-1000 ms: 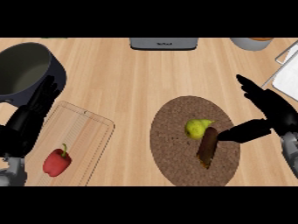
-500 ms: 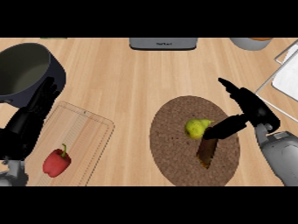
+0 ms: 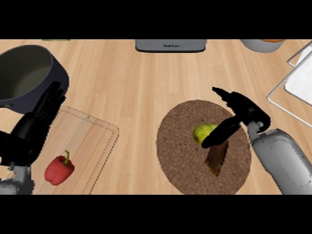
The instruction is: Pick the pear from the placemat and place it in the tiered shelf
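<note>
A yellow-green pear (image 3: 203, 132) lies on the round brown placemat (image 3: 185, 157) at the lower middle. My right hand (image 3: 243, 112) hovers over the pear's right side, fingers straight and spread, thumb reaching down to the pear's lower right edge. The hand is open and does not enclose the fruit. The white wire tiered shelf (image 3: 307, 84) stands at the right edge, partly cut off. My left hand (image 3: 26, 132) rests open at the lower left, fingers pointing up toward the pot.
A dark grey pot (image 3: 23, 77) stands at the upper left. A clear cutting board (image 3: 84, 141) below it carries a red bell pepper (image 3: 59, 168). A grey appliance (image 3: 170, 45) and a bowl (image 3: 261, 44) sit along the far edge.
My right hand has moved left from the placemat's right edge to over the pear. The pear and the left hand stay put.
</note>
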`<state>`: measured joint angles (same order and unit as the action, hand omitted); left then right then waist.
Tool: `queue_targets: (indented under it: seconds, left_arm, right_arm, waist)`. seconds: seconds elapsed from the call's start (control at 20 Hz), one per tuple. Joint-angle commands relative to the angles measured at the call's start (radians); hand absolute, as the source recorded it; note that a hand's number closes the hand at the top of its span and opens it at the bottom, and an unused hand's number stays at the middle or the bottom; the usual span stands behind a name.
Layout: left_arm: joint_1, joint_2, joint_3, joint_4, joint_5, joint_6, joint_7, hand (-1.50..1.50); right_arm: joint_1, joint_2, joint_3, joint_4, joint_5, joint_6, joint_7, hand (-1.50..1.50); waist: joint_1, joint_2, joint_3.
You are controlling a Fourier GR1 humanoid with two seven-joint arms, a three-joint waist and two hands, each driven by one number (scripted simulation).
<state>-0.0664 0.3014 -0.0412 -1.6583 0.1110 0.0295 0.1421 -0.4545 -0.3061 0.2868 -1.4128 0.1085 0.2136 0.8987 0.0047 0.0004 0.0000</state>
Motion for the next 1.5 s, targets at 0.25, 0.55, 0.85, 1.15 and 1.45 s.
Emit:
queue_targets:
  seconds: [0.25,0.55,0.85,1.15,1.45]
  left_arm:
    - [-0.035,0.005,0.057,-0.016,0.008,-0.046,0.051,0.00]
    - [0.015,-0.036,0.041,0.005,-0.036,-0.051,-0.010,0.00]
    - [0.030,-0.050,0.063,-0.072,-0.048,-0.056,0.060,0.00]
    - [-0.096,-0.058,0.102,0.066,-0.054,-0.075,0.033,0.00]
    - [0.008,-0.098,0.075,-0.005,-0.081,-0.082,0.000,0.00]
  right_arm:
    - [-0.030,0.022,0.016,0.076,0.114,0.087,0.046,-1.50]
    - [-0.050,0.062,0.012,0.142,0.150,0.128,0.096,-1.50]
    - [0.004,0.065,-0.051,0.106,0.148,0.181,0.092,-1.50]
    - [0.009,0.082,-0.064,0.161,0.174,0.222,0.042,-1.50]
    - [0.056,0.151,-0.044,0.250,0.248,0.159,-0.041,-1.50]
  waist:
    - [0.000,0.000,0.000]
    - [0.001,0.000,0.000]
    - [-0.001,-0.001,0.000]
    - [-0.003,0.000,0.000]
    - [0.001,0.001,0.000]
